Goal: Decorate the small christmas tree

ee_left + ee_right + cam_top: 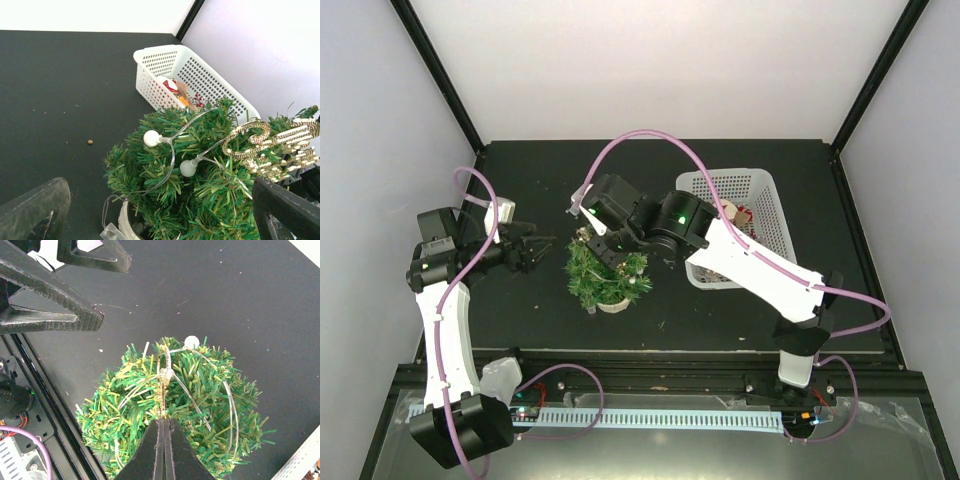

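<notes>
The small christmas tree (607,277) stands mid-table on a pale round base, bushy and green (200,195) (190,405). A clear light string with white bulbs (151,138) winds through its branches. My right gripper (163,421) hangs just above the treetop (592,236), shut on a gold glittery script ornament (162,382). The ornament rests against the upper branches (270,150). My left gripper (534,250) is open and empty, a short way left of the tree and pointing at it. Its fingers (35,210) frame the tree in the left wrist view.
A white mesh basket (760,185) sits right of the tree under the right arm, with ornaments (175,89) inside. The light string's clear battery box (112,232) lies by the tree's base. Left gripper fingers (60,307) show in the right wrist view.
</notes>
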### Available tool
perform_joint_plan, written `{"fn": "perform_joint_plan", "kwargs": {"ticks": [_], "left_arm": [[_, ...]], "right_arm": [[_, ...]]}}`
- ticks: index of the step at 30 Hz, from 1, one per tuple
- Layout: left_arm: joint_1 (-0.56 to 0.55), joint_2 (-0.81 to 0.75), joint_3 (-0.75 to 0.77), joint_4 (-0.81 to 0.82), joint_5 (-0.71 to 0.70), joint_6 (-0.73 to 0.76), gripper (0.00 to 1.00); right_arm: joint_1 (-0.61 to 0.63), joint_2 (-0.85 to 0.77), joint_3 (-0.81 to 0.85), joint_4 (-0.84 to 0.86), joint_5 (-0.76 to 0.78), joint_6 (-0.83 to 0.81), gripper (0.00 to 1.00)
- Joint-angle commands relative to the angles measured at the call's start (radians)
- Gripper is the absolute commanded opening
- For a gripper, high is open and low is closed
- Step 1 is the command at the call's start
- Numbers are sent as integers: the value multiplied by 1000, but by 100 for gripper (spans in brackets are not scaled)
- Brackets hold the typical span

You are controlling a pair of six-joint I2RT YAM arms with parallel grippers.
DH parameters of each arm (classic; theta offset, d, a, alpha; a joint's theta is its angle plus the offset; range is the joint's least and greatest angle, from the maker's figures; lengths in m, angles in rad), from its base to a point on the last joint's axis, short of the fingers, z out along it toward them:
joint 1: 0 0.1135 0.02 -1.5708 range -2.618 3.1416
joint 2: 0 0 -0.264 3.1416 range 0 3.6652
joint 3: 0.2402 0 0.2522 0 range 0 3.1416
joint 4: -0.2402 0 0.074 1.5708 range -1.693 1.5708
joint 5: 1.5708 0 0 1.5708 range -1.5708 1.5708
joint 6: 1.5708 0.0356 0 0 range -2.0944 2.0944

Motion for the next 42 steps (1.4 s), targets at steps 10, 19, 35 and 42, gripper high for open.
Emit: {"fn": "perform_joint_plan", "kwargs": {"ticks": [10,19,35,42], "left_arm": [[7,-29,0,25,-8,-13,99],[6,-36,-2,27,-11,-15,99],[7,-36,-2,30,-14,-19,99],[7,-42,-3,32,-17,-22,99]], "right_arm": [[48,48,37,-21,70,20,1],[52,60,14,-28,70,27,1],[52,25,10,-19,60,38,22],[52,9,11,-2,58,46,28]]}}
